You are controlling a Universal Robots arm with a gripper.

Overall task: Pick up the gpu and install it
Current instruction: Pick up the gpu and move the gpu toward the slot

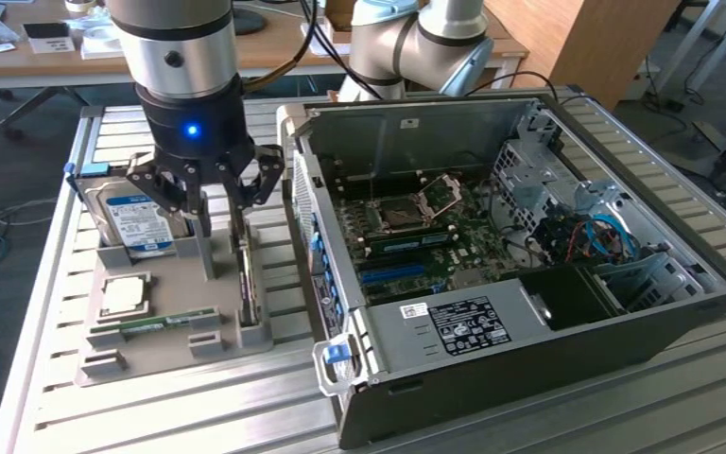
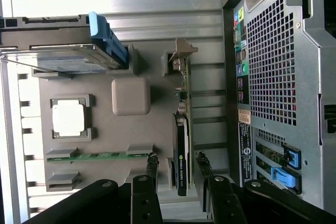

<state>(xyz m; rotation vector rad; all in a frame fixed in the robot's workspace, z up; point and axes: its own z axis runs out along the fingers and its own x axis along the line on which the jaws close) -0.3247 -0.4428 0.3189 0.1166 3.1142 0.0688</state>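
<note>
Silver-grey cylindrical arm segment [image 1: 174,43], black bands; black wrist housing [image 1: 193,109], blue glowing indicator light [image 1: 192,130]; black multi-link gripper [image 1: 220,213]; pale grey rounded joints [image 1: 454,43].

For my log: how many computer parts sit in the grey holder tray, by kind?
Silver hard drive with blue label: 1
Square silver processor chip: 1
Narrow green memory stick: 1
Green-and-black gpu card with silver bracket: 1
Total: 4
</note>
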